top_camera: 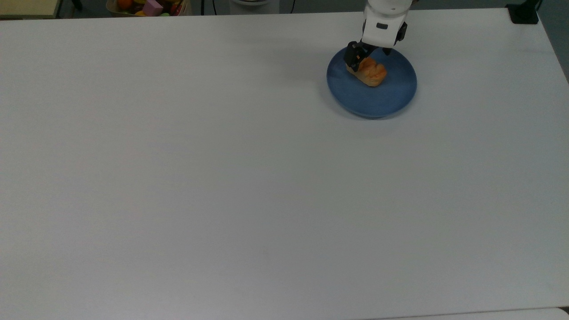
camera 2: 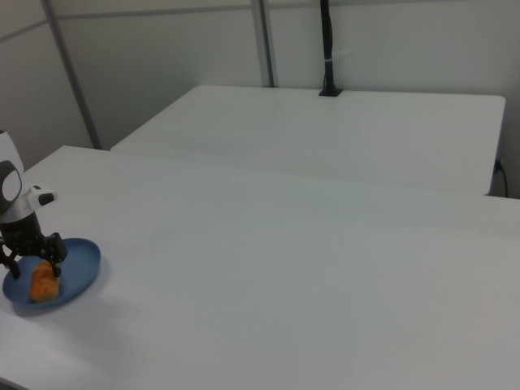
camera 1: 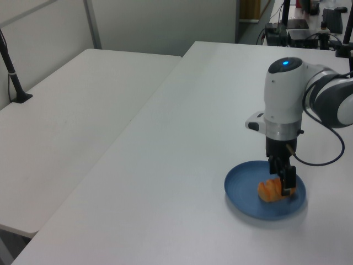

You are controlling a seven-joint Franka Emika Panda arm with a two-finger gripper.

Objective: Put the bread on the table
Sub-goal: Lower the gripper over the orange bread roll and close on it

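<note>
claw [top_camera: 367, 58] straddling bread [top_camera: 372, 74], table [top_camera: 222, 178] around

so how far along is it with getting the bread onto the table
Early. The approach looks done: the gripper is down at the bread, its fingers straddling one end. In hand is the grasp itself; no closed grip shows. The bread lies on the blue plate. Left: closing, lifting and setting it on the white table.
</note>
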